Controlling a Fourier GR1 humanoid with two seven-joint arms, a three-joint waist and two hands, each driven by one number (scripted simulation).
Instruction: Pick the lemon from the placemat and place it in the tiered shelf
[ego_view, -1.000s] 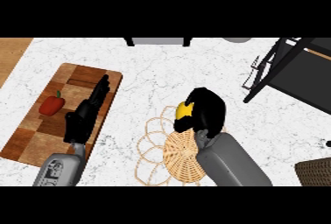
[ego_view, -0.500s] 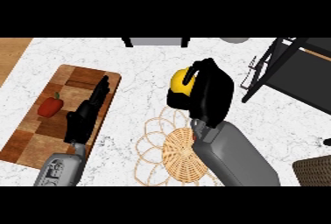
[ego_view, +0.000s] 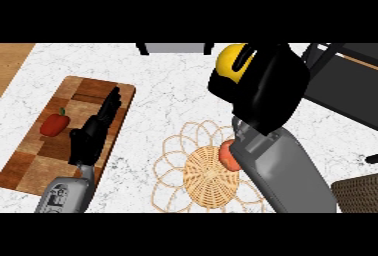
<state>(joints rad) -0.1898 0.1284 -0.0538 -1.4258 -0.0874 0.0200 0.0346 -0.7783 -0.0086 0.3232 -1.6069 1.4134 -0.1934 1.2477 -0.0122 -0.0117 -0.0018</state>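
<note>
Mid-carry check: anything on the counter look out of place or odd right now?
Nothing spilled or damaged. One oddity: an orange-red item sits on the woven placemat, partly hidden by the right forearm. The right hand holds the lemon; the left hand rests open over the cutting board.

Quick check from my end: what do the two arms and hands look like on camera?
Both forearms are grey, boxy shells ending in black hands. The left forearm shows small dark markings near its wrist below the left hand. The right forearm is plain grey below the right hand.

White marble counter (ego_view: 170, 95); wood strip (ego_view: 13, 57) left; wicker basket (ego_view: 358, 195) lower right.
</note>
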